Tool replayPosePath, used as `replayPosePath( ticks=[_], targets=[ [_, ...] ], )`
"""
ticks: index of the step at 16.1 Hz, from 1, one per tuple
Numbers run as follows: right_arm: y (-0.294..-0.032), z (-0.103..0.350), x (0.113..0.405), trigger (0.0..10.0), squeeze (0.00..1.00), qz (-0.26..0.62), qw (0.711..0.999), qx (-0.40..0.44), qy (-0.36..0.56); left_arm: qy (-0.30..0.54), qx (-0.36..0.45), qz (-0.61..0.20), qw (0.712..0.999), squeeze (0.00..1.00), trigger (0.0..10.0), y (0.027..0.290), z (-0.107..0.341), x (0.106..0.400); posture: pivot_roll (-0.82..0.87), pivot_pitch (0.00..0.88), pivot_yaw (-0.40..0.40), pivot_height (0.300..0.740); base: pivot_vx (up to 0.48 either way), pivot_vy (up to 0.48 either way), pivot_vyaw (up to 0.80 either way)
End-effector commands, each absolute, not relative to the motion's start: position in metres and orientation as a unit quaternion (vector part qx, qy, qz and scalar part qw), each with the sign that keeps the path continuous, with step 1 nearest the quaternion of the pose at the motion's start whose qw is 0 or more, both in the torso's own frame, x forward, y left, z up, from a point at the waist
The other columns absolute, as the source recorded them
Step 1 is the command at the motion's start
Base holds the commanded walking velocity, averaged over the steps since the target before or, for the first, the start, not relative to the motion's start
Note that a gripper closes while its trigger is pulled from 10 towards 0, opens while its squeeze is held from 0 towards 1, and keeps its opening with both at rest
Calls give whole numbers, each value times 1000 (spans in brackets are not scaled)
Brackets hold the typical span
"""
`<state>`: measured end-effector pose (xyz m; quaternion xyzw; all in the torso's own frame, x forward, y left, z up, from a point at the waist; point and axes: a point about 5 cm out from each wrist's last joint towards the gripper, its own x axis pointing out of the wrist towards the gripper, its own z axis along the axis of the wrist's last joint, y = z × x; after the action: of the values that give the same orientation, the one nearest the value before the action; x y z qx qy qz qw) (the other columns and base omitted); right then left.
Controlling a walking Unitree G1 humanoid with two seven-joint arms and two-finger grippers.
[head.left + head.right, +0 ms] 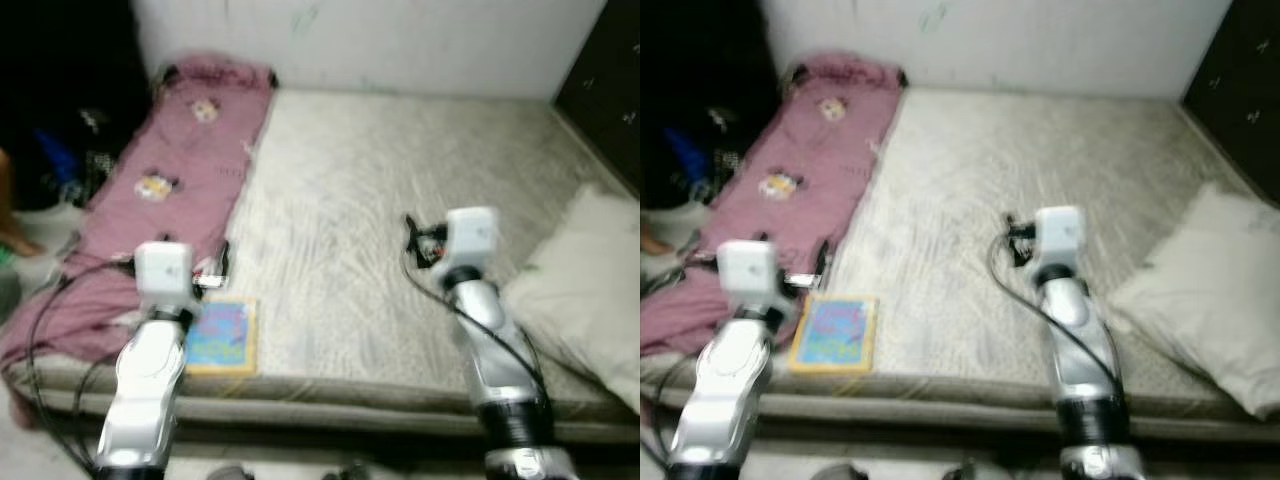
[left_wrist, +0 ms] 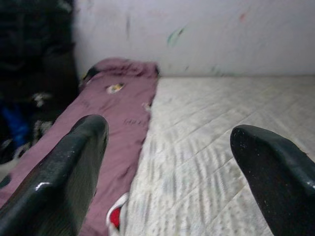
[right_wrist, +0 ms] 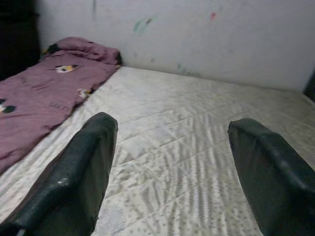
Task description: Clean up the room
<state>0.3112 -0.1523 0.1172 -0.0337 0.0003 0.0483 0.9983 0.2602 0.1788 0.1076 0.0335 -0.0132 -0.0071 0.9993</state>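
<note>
Standing at the foot of a bed (image 1: 400,190), both arms held out over it, nothing picked up yet. Looks like the very start of tidying.

Left gripper (image 2: 170,162) spread wide and empty, hanging over the near left corner of the bed, just above the edge of a purple blanket (image 1: 170,170). Right gripper (image 3: 172,162) also spread wide and empty, hanging over the bare middle of the bed.

Still to sort out, at a guess: a bright picture book (image 1: 222,337) lying flat on the near edge of the bed, right beside the left arm and touching the blanket. Probably the first thing to grab, being so close to the left gripper. A small red and white thing (image 2: 115,216) near the blanket edge, too blurry to name. The purple blanket itself, stretched along the left side of the bed and bunched up at the far end by the wall (image 1: 400,40). A white pillow (image 1: 590,280) flopped on the right side of the bed, well apart from the book.

More dark, messy stuff on the floor to the left of the bed, too dim to make out.
</note>
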Motion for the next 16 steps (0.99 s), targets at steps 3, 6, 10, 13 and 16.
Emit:
replayPosePath(
  ticks=[3, 6, 10, 13, 16],
  targets=[
    [-156, 121, 314, 10000, 0, 46, 998, -38, -3, -13, 31, -13, 999, 0, 10000, 176, 109, 262, -96, 0, -29, 740, 0, -311, 0],
    [-156, 121, 314, 10000, 0, 46, 998, -37, -3, -13, 31, -14, 999, 0, 10000, 175, 109, 262, -97, 0, -30, 740, 0, -311, 0],
    [-157, 120, 314, 10000, 0, 44, 998, -36, -2, -12, 29, -14, 999, 0, 10000, 175, 108, 262, -97, 0, -30, 740, 0, -312, 0],
    [-157, 120, 314, 10000, 0, 43, 998, -36, -2, -12, 29, -15, 999, 0, 10000, 175, 108, 262, -98, 0, -30, 740, 0, -312, 0],
    [-157, 120, 314, 10000, 0, 43, 998, -36, -2, -18, 21, -15, 1000, 0, 10000, 175, 109, 262, -98, 0, -30, 740, 0, -94, 0]
  ],
)
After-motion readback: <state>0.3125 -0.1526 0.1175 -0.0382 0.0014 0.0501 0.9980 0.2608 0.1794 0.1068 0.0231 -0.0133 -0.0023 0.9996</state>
